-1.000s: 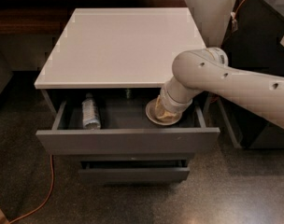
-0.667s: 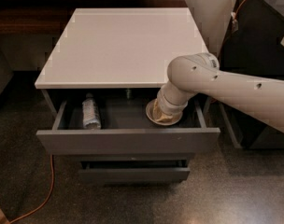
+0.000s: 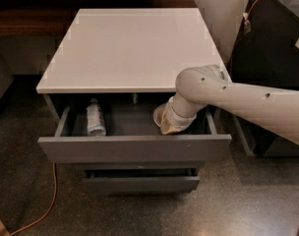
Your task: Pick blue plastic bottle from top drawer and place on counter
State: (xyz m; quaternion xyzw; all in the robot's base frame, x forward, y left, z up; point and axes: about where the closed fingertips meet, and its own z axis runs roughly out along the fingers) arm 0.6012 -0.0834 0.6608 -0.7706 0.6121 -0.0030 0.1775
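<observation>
The drawer (image 3: pixel 134 149) is standing open, exposing the bottle (image 3: pixel 95 118) at its left end; the gripper (image 3: pixel 171 123) is hanging in its right end, open or closed unclear.

We see the wide grey top drawer (image 3: pixel 134 149) pulled open | small clear bluish plastic bottle (image 3: pixel 95 117) lying lengthwise at its left end | our tool (image 3: pixel 172 125) down inside its right end, well apart from the bottle, under the pale arm (image 3: pixel 248 100) | glossy white square surface (image 3: pixel 134 48) above | orange cable (image 3: pixel 47 200) on the speckled floor (image 3: pixel 257 200), left.
</observation>
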